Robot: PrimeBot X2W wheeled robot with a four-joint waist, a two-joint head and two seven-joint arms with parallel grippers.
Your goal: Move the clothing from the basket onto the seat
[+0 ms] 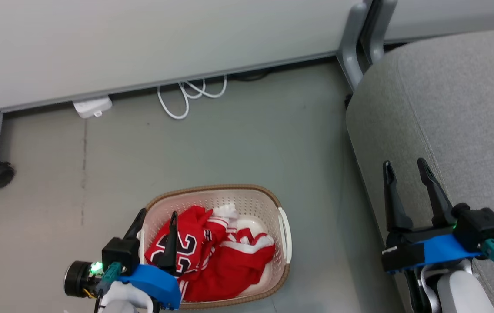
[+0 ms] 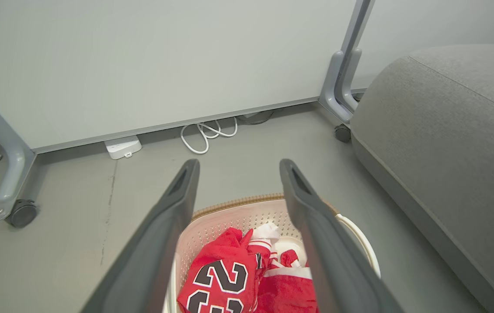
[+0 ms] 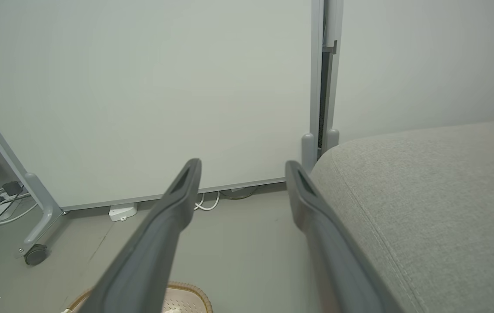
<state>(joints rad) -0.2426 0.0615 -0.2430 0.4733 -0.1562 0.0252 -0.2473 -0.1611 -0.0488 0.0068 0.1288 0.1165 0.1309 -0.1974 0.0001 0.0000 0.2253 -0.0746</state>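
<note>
Head view sets the basket on the floor, and every place here is told from it. The clothing lies heaped inside, a red bundle with the number 23 face up toward the basket's left side. None of it is on the seat, which stands to the basket's right across a strip of floor.

The left gripper hangs above the basket's left rim, one finger over the rim and the other over the number. Its fingers are spread as wide as they go and hold nothing. That wide spread likely suits taking a bunch of soft cloth, and the spot looks chosen for a drop into the heap.

The right gripper is well to the basket's right, over the seat's near edge, equally wide and empty. It seems kept clear of the other arm.

In the left wrist view the fingers slant forward past the basket's far rim, not straight down, so the wrist probably needs to pitch lower before reaching in.
</note>
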